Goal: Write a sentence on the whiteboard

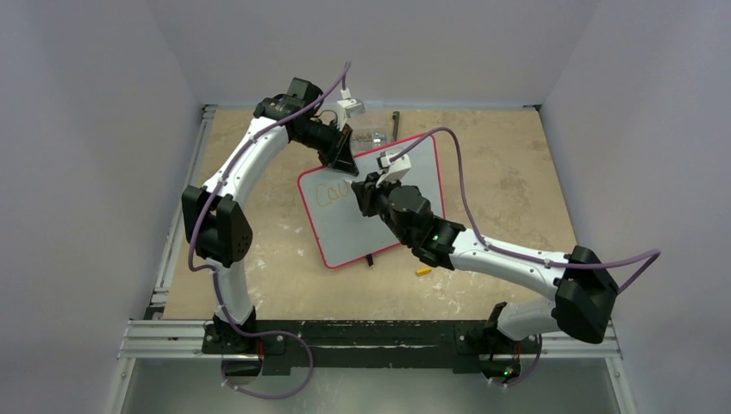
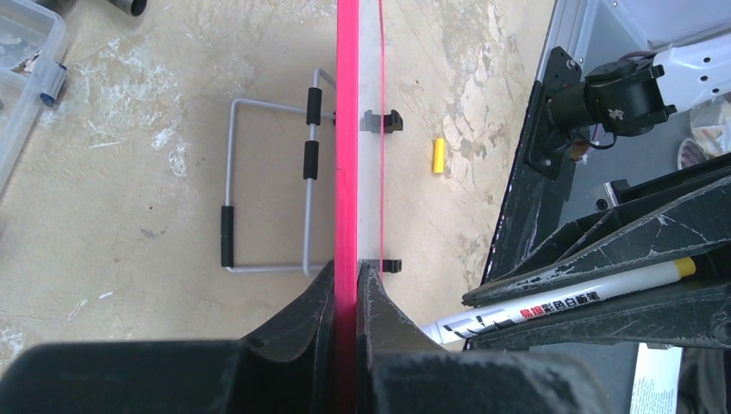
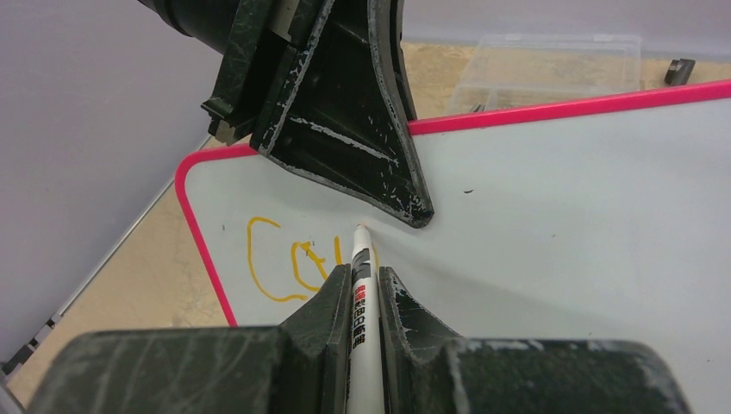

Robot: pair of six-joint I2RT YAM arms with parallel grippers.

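The left arm (image 1: 250, 164) and right arm (image 1: 509, 253) look alike: glossy white shells between chunky black joints (image 1: 586, 293). A purple cable (image 1: 463, 185) runs along each. A green light (image 1: 435, 235) glows on the right one. The black wedge-shaped fingers (image 3: 345, 129) are scuffed (pale scratches all over).

On my feed the whiteboard (image 1: 345, 233) reads pale grey-white inside a hot pink-red rim, and the lettering (image 3: 297, 261) on it is orange-yellow. I see the marker (image 3: 360, 289) as white with black print and a yellow end. The left gripper (image 2: 346, 269) and right gripper (image 3: 359, 274) are black flecked with pale scuffs, the table (image 1: 500, 172) mottled tan with whitish patches.
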